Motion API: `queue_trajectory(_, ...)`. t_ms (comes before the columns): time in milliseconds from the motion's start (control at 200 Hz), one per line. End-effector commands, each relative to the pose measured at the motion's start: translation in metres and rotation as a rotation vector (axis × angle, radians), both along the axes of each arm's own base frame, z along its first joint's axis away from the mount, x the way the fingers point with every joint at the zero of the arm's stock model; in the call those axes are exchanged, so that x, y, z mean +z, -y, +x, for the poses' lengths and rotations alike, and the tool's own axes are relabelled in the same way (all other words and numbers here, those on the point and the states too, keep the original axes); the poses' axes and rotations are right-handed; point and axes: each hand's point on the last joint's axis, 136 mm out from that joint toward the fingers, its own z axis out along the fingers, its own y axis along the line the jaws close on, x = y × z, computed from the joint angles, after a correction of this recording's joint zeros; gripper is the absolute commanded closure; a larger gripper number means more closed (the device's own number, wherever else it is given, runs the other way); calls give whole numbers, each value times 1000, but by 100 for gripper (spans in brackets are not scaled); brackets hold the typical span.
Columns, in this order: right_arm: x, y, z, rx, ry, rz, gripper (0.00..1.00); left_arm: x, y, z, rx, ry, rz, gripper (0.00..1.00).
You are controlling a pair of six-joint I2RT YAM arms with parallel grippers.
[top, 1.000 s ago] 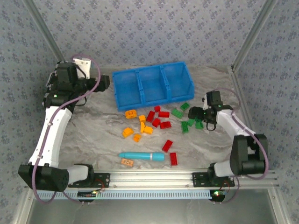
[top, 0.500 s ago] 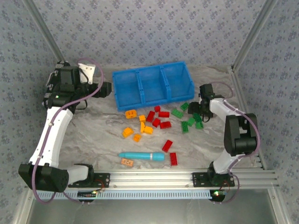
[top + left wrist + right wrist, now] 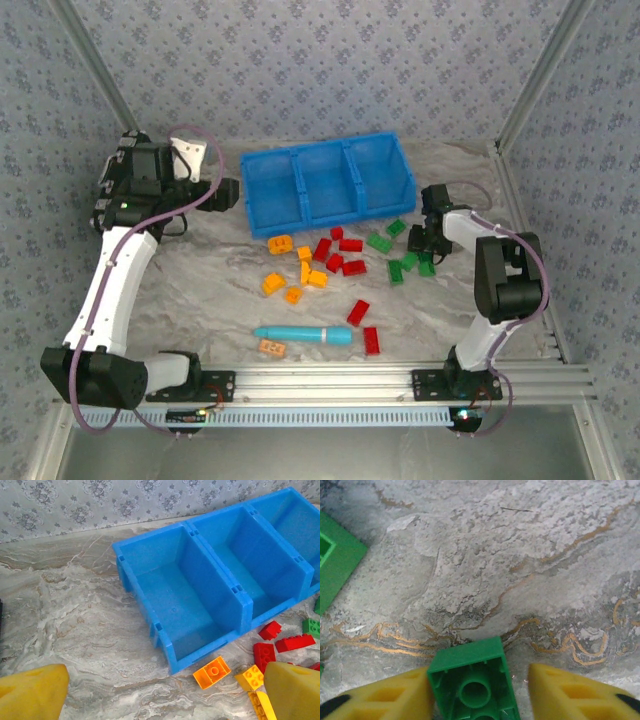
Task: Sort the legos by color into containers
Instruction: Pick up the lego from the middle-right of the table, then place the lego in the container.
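Down low, the right gripper (image 3: 477, 672) has its fingers around a green brick (image 3: 472, 685) on the table (image 3: 520, 555), one side touching, the other just apart, not squeezing yet. Next it should pinch, lift, and go to the blue bin (image 3: 322, 148) farther back. The left gripper (image 3: 160, 680) hangs wide open beside the bin, holding nothing

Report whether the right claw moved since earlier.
Yes: the right claw came down to a green brick on the table.
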Motion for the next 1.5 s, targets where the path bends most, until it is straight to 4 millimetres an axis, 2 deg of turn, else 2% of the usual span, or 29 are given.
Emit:
queue_trajectory(0,-3,3,-4,-8,-27,-24,54,14,2,-1,-11,33,15,0)
queue_trajectory(130,-4,3,-6,-2,-33,-11,62,15,2,-2,-11,32,10,0)
queue_trajectory(285,11,8,-4,-1,-8,-22,67,16,3,-3,-15,35,3,0)
queue_trajectory(530,85,8,25,22,162,-6,69,33,-3,-15,1,137,22,0)
queue_trajectory(555,104,7,36,25,213,0,69,34,-4,-17,2,145,25,0)
queue_trajectory(700,151,-10,65,64,331,59,69,31,-6,-19,3,146,42,0)
queue_trajectory(840,181,-28,100,130,407,88,70,32,-2,-20,-8,138,20,0)
queue_trajectory(990,201,-46,133,179,446,84,70,46,8,-31,-52,178,-39,0)
queue_trajectory(1090,201,-64,155,222,450,86,69,43,9,-38,-67,188,-36,0)
queue_trajectory(1170,191,-79,169,255,437,83,69,37,7,-46,-68,181,-28,0)
queue_trajectory(1275,167,-98,183,288,403,74,69,32,5,-57,-70,183,-15,0)
queue_trajectory(1375,140,-112,193,299,357,68,69,37,-2,-65,-28,213,-19,0)
queue_trajectory(1495,111,-124,201,302,308,50,69,44,6,-81,-105,277,-20,0)
